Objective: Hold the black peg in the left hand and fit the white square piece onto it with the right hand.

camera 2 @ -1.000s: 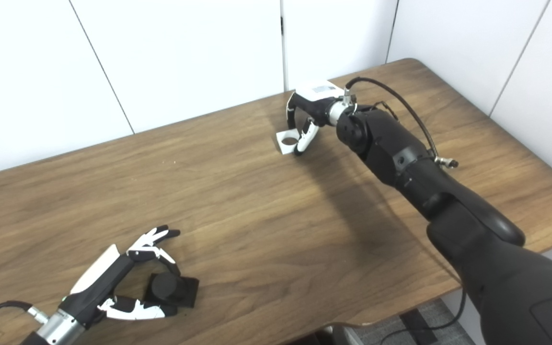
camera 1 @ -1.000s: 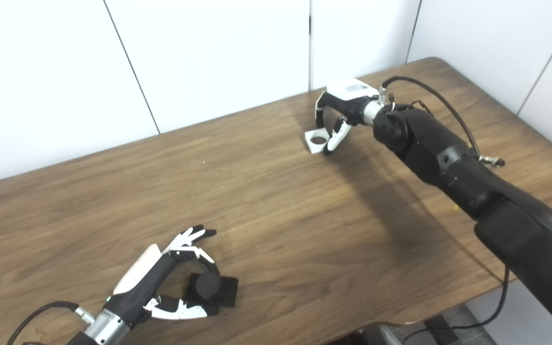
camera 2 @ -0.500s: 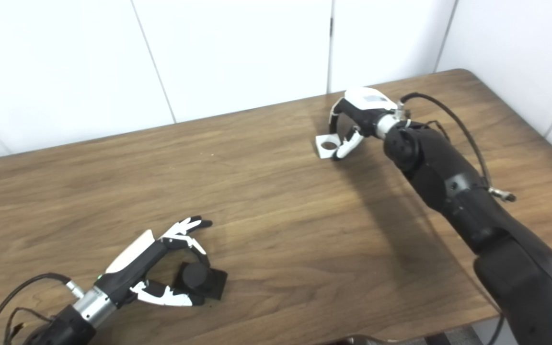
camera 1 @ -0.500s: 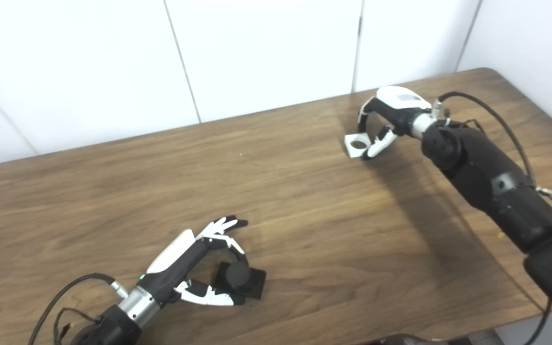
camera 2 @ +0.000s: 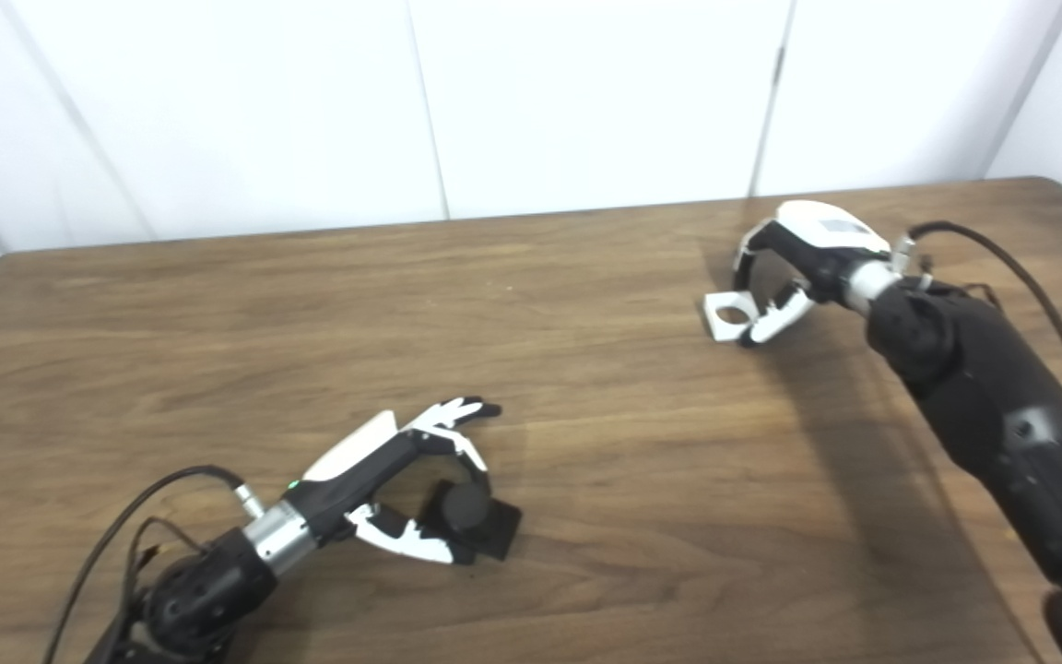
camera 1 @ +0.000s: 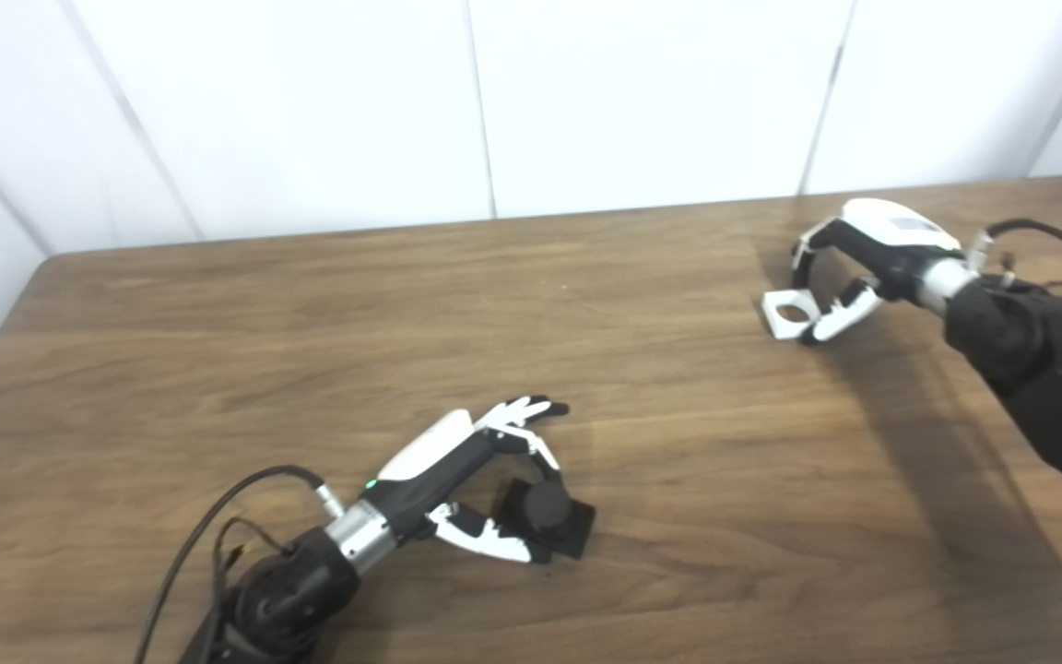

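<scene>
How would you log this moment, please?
left hand: closing around black peg | right hand: pinching white square piece | both on table

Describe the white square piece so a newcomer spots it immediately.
Look to the far right part of the wooden table, where the right hand reaches. Between its fingers sits the white square piece, flat, with one round hole through it.

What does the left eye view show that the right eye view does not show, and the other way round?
Both views show the table's far left corner, the left eye view with a wider strip of wall beside it. Only the right eye view shows the table's far right corner and more of the right arm toward its elbow. Both show the left hand around the black peg near the front edge, and the right hand closing around the white square piece at the far right of the table.
</scene>
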Robot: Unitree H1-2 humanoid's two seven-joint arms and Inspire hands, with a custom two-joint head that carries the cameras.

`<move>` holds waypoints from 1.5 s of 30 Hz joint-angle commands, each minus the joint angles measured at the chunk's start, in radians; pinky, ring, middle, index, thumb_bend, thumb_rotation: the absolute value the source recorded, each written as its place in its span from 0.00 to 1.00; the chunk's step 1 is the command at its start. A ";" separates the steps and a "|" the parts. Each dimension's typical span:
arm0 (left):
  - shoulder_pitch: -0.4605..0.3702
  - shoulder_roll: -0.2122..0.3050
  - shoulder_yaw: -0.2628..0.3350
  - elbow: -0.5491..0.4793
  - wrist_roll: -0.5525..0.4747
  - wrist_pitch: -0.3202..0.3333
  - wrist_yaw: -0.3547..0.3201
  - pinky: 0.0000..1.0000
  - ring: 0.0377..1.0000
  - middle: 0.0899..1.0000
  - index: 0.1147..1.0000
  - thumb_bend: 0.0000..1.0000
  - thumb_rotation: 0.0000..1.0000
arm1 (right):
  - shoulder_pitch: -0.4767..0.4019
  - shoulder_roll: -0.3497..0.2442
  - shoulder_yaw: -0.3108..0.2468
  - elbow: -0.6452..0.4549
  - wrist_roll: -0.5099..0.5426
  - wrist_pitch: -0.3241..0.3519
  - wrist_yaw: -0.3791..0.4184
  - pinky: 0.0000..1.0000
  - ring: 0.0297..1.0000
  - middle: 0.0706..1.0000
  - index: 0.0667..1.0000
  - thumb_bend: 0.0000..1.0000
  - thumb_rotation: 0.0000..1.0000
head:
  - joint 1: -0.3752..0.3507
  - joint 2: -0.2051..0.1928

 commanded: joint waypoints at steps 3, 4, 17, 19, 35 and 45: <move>-0.020 0.000 -0.019 0.013 0.045 0.042 -0.005 1.00 1.00 0.96 0.42 0.52 0.08 | -0.035 -0.026 -0.017 -0.067 0.005 -0.061 0.005 0.80 0.86 0.78 0.45 0.52 0.13 | 0.003 0.005; -0.021 0.001 -0.020 0.013 0.046 0.044 -0.005 1.00 1.00 0.96 0.42 0.52 0.08 | -0.035 -0.027 -0.016 -0.078 0.002 -0.061 0.011 0.80 0.86 0.78 0.45 0.52 0.13 | 0.003 0.005; -0.021 -0.004 -0.018 0.017 0.031 0.056 -0.003 1.00 1.00 0.96 0.42 0.52 0.08 | -0.018 -0.010 -0.034 -0.250 0.043 -0.046 0.110 0.80 0.88 0.79 0.45 0.52 0.13 | 0.005 0.012; -0.022 -0.004 -0.019 0.017 0.031 0.058 -0.004 1.00 1.00 0.96 0.42 0.52 0.08 | -0.012 -0.004 -0.039 -0.282 0.053 -0.031 0.128 0.80 0.88 0.79 0.45 0.52 0.13 | 0.005 0.014; -0.027 -0.009 -0.019 0.020 0.026 0.063 -0.008 1.00 1.00 0.96 0.42 0.52 0.08 | 0.010 0.034 -0.049 -0.463 0.102 -0.046 0.213 0.76 0.87 0.78 0.44 0.52 0.14 | 0.008 0.020; -0.025 -0.010 -0.022 0.019 0.028 0.065 -0.006 1.00 1.00 0.96 0.42 0.52 0.08 | 0.023 0.064 -0.034 -0.608 0.118 -0.017 0.280 0.74 0.87 0.78 0.44 0.52 0.14 | 0.009 0.022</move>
